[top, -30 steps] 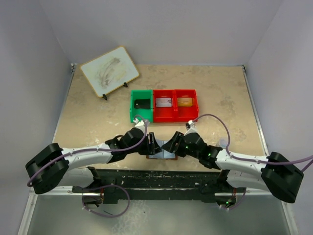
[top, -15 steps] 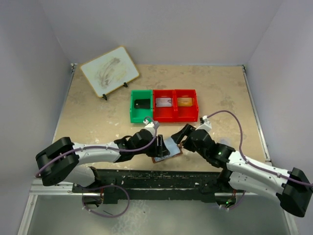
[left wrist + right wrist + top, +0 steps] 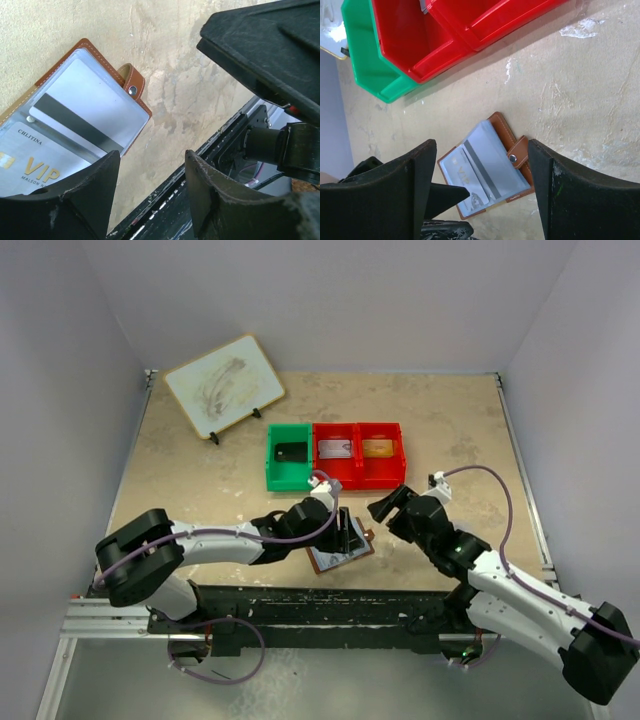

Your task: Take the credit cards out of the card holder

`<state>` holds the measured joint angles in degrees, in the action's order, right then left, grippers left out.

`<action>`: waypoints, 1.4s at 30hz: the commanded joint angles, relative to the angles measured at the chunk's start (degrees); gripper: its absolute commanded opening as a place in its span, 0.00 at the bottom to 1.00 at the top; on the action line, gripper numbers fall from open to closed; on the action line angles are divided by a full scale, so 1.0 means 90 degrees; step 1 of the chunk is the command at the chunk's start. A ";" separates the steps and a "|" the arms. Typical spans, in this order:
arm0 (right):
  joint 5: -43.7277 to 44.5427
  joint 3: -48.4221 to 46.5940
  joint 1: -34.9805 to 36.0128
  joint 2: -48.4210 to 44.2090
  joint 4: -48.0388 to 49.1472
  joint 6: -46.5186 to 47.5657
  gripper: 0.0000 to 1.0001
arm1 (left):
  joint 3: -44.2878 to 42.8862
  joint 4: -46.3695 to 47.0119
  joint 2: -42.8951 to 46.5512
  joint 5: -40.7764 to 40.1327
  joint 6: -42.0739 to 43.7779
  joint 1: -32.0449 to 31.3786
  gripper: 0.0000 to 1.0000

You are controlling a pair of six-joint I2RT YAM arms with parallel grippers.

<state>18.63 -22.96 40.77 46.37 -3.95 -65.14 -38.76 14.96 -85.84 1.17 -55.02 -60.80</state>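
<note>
The brown card holder [image 3: 337, 559] lies open on the table near the front edge, its tab [image 3: 132, 83] to one side. In its clear sleeves sit a silver credit card with a black stripe [image 3: 80, 107] and a pale VIP card [image 3: 31, 167]. My left gripper [image 3: 347, 532] hovers open over the holder's right half; one finger [image 3: 442, 192] lies across the VIP card, and nothing is between the jaws. My right gripper [image 3: 386, 508] is open above and to the right of the holder [image 3: 490, 160], apart from it.
A green bin [image 3: 289, 455] with a dark card and two red bins [image 3: 358, 453] with cards stand behind the holder. A whiteboard on a stand [image 3: 224, 386] is at the back left. The black base rail [image 3: 320, 605] runs along the near edge.
My right gripper has let go of the holder, opened wider and drawn back up to the right. The left gripper has slid right over the holder, which now lies open and slightly turned.
</note>
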 commanded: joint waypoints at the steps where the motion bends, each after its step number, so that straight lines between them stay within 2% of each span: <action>1: -0.0388 0.0238 -0.0096 -0.0127 0.0601 0.0228 0.76 | 0.0013 0.0272 -0.0034 -0.0220 -0.0092 -0.0036 0.52; 7: -0.1215 0.0460 -0.0107 -0.0033 0.1293 0.0569 0.73 | 0.0273 0.0214 0.0302 -0.0361 -0.0129 -0.0057 0.52; 13: -0.2030 0.0353 -0.0099 0.0295 0.1796 0.1102 0.64 | 0.0681 -0.0528 0.1200 -0.1229 -0.0189 -0.0061 0.52; 16: -0.2273 0.0408 -0.0102 0.0528 0.2397 0.1344 0.60 | 0.0959 -0.0967 0.1681 -0.1619 -0.0287 -0.0061 0.53; 20: -0.3040 0.0380 -0.0096 0.1211 0.3059 0.1584 0.53 | 0.1163 -0.1445 0.1940 -0.1945 -0.0483 -0.0061 0.51; 27: -0.3688 0.0276 -0.0053 0.2361 0.3555 0.1654 0.44 | 0.1309 -0.1386 0.1849 -0.1868 -0.0642 -0.0059 0.50; 36: -0.3792 -0.0326 0.0168 0.3238 0.3282 0.1890 0.42 | 0.1089 -0.1434 0.1605 -0.1879 -0.0574 -0.0061 0.46; 39: -0.3547 -0.0513 0.0177 0.3577 0.2972 0.1914 0.39 | 0.1030 -0.1077 0.1522 -0.1348 -0.0344 -0.0061 0.45; 42: -0.3231 -0.0337 0.0177 0.3826 0.2951 0.1645 0.38 | 0.0770 -0.1297 0.1308 -0.1174 -0.0169 -0.0061 0.43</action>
<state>-13.28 -26.04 42.11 78.59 23.90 -49.69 -27.59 1.41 -72.42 -12.75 -58.96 -61.17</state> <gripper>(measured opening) 0.388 0.440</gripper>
